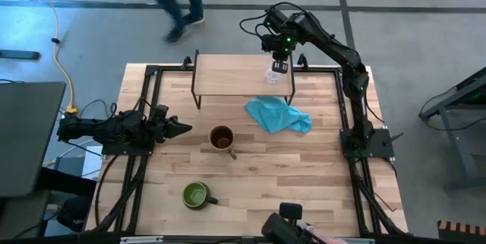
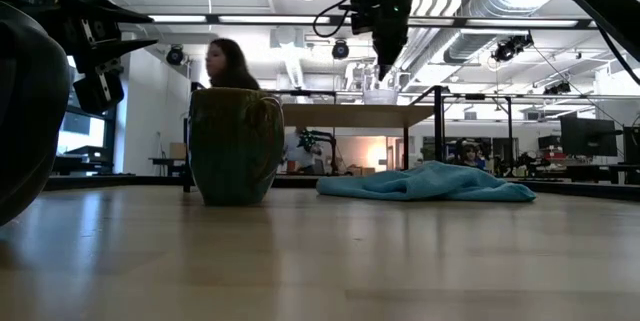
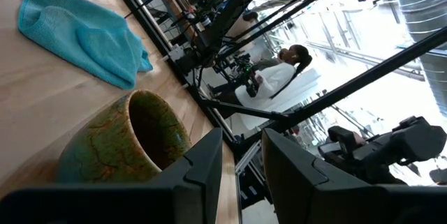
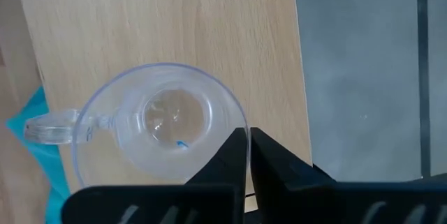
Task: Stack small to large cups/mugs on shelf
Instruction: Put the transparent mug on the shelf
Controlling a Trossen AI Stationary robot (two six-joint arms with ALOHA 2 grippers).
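Green-lined dark mug (image 1: 196, 195) sits nearest on the wooden worktop (image 1: 304, 191); no writing can be read on it or anything else. Farther in stands the tan mug (image 1: 222, 138), just ahead of the left claw (image 1: 181, 128), whose fingers are slightly parted and empty. A teal cloth (image 1: 278, 115) lies beyond. At the far edge, on the shelf (image 1: 228, 75), the glass cup (image 4: 159, 128) stands directly under the right claw (image 1: 279, 67), fingers pressed together at its rim.
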